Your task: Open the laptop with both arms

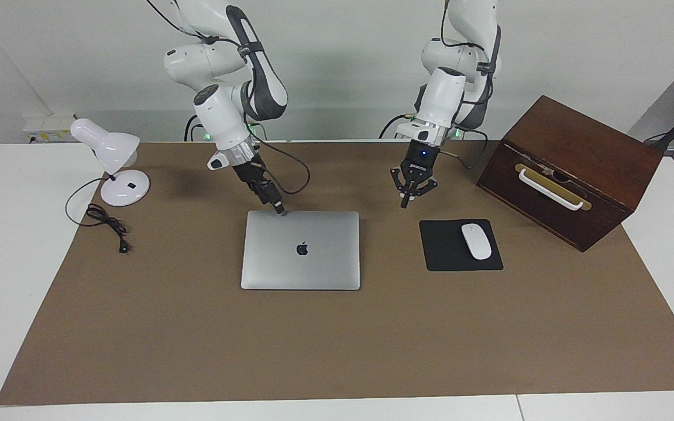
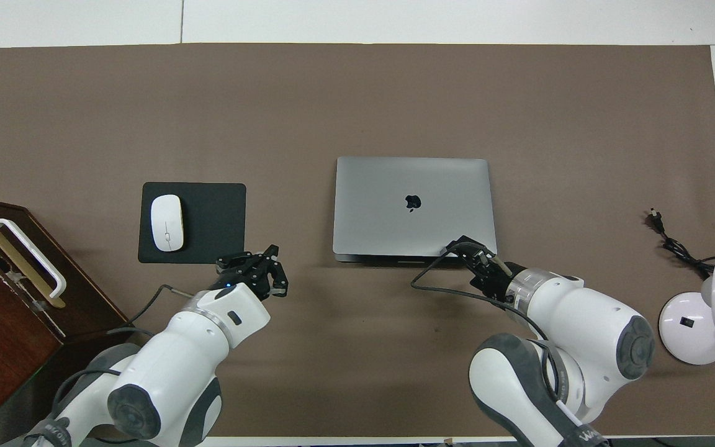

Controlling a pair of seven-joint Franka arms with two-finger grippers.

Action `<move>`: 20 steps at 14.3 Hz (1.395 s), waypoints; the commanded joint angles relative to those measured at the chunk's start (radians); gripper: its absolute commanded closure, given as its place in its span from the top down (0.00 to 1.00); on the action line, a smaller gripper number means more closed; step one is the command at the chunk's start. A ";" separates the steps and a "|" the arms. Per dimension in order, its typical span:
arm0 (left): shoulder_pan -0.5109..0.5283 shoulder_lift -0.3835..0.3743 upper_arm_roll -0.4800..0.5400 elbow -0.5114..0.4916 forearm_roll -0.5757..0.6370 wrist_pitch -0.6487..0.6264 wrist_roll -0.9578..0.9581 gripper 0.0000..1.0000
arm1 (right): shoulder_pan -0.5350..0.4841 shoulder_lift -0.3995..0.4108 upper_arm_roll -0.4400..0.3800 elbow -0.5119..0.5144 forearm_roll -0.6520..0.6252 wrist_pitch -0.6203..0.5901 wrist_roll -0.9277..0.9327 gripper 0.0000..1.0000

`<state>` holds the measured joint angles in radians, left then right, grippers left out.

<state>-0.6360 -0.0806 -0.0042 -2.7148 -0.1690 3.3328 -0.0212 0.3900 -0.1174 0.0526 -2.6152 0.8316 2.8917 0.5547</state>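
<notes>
A: Where's the laptop (image 1: 301,249)?
B: Flat on the brown mat (image 1: 337,351), mid-table, lid shut, logo up.

A: Right gripper (image 1: 279,209)?
B: At the laptop's edge nearer the robots, toward the right arm's end (tip down at the rim). Can't tell if the fingers are parted or pinching the lid.

A: Left gripper (image 1: 405,203)?
B: Fingertips together, holding nothing, up over bare mat btw the laptop and the black mouse pad (image 1: 460,257).

A: Other stuff?
B: White mouse (image 1: 475,241) on the pad; wooden box (image 1: 571,169) at the left arm's end; white lamp (image 1: 112,158) at the right arm's end.
</notes>
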 commanded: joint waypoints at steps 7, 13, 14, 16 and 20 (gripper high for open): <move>-0.142 0.182 0.018 0.038 -0.015 0.171 0.092 0.00 | -0.037 0.058 0.007 0.076 0.035 0.021 -0.055 1.00; -0.136 0.246 0.018 0.130 -0.012 0.171 0.092 0.00 | -0.040 0.084 0.007 0.099 0.035 0.021 -0.065 1.00; -0.133 0.249 0.018 0.136 -0.012 0.171 0.090 0.00 | -0.045 0.085 0.007 0.106 0.035 0.021 -0.065 1.00; -0.133 0.260 0.018 0.145 -0.009 0.171 0.090 0.00 | -0.048 0.090 0.007 0.113 0.035 0.021 -0.062 1.00; -0.134 0.300 0.018 0.181 -0.006 0.171 0.092 0.00 | -0.048 0.113 0.006 0.136 0.035 0.021 -0.065 1.00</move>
<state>-0.7596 0.1782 0.0042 -2.5704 -0.1689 3.4831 0.0489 0.3562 -0.0402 0.0522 -2.5132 0.8316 2.8919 0.5411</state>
